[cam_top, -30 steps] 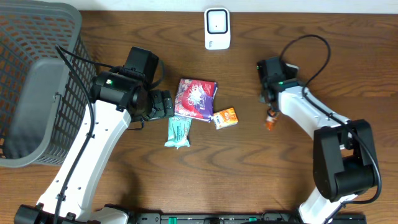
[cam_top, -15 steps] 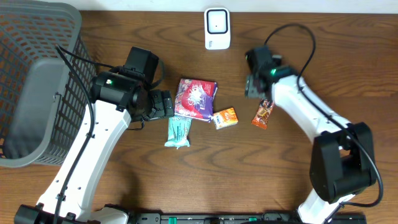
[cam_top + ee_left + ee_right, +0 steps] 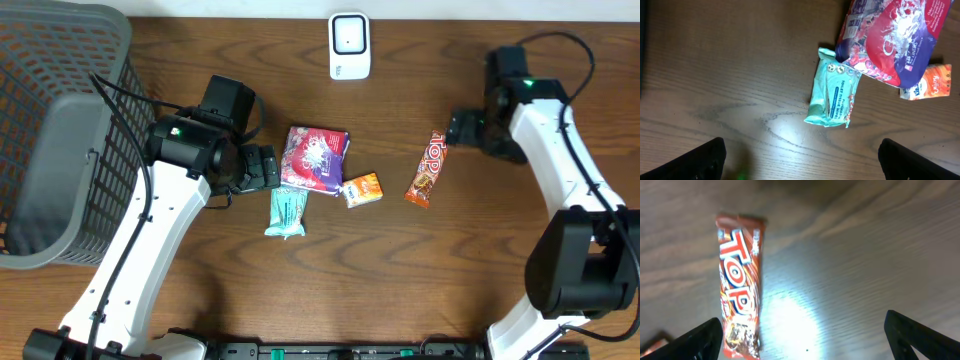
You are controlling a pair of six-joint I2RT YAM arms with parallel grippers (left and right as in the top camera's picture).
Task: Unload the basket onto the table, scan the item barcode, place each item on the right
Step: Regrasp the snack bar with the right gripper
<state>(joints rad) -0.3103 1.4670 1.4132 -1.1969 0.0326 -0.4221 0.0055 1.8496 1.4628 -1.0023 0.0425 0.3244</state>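
A red TOP chocolate bar (image 3: 428, 170) lies flat on the wooden table, right of centre. My right gripper (image 3: 461, 130) hovers just right of its upper end, open and holding nothing. In the right wrist view the bar (image 3: 740, 285) lies lengthwise, its lower end just inside the left fingertip (image 3: 695, 342), and the right gripper (image 3: 805, 340) spans bare wood. The white scanner (image 3: 349, 45) stands at the back centre. My left gripper (image 3: 268, 168) is open beside a purple-red bag (image 3: 316, 158). In the left wrist view the left gripper (image 3: 802, 160) is empty over bare table.
A teal tissue pack (image 3: 287, 212) and a small orange box (image 3: 362, 188) lie near the bag; both show in the left wrist view, tissue pack (image 3: 834, 95) and orange box (image 3: 930, 82). A grey mesh basket (image 3: 60, 60) fills the far left.
My right gripper opened and let go of the chocolate bar, which now rests on the table. The right arm swung away to the right. The left arm has not moved.
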